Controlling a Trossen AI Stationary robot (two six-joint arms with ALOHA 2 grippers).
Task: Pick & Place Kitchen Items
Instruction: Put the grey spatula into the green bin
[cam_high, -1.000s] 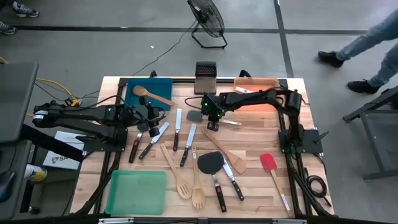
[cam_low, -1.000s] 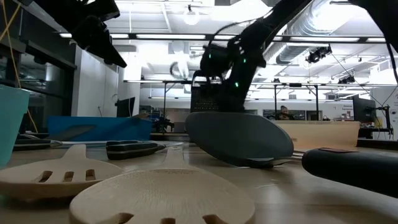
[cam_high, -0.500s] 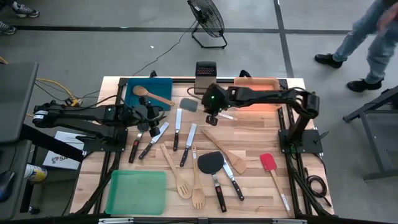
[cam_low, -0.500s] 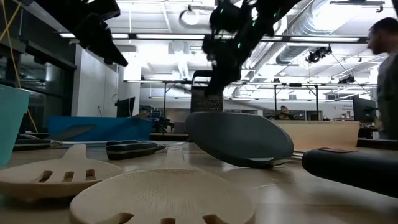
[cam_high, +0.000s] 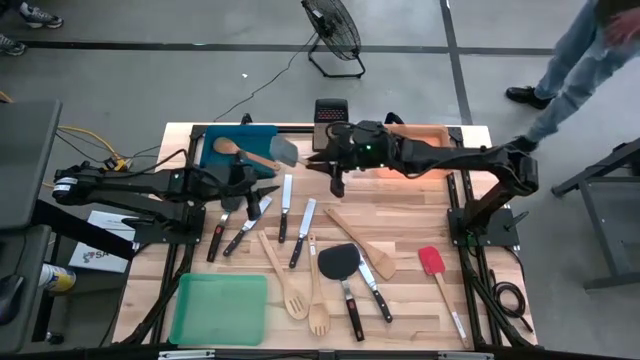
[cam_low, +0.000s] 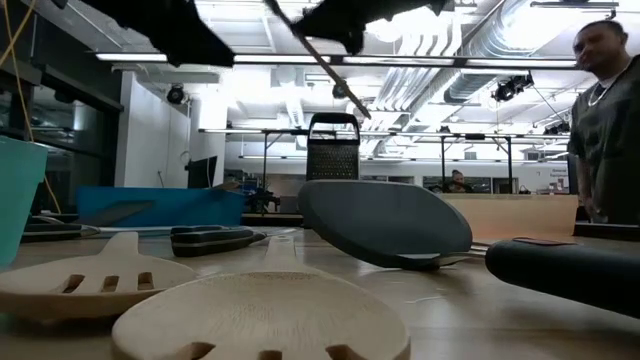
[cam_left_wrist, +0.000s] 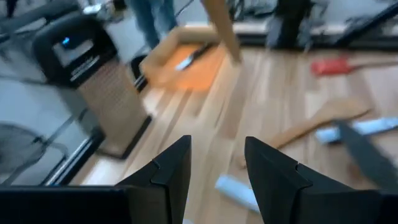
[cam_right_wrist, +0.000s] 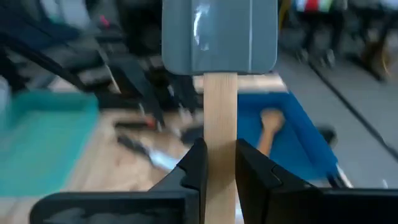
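On the wooden table (cam_high: 400, 290), the grey spatula (cam_high: 287, 152) hangs at the blue tray's (cam_high: 262, 135) edge, clenched by its handle in the right gripper (cam_high: 335, 160), likely for handing to the left gripper. The left gripper (cam_high: 243, 180), parted and empty, waits nearby.

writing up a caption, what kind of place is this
Probably a robotics lab or workshop, not a kitchen: exposed ceiling ducts, a bare floor with a floor fan, and a wooden table rigged with robot arms.

Ahead of my right end effector (cam_high: 333, 172): blue tray (cam_high: 215, 158) holds wooden spoon (cam_high: 240, 151), rest of floor bare. Box grater (cam_high: 330, 122) upright just behind. Left end effector (cam_high: 258, 187) near. Counter (cam_high: 480, 300) middle crowded with knives (cam_high: 285, 205); far-right strip holds a red spatula.
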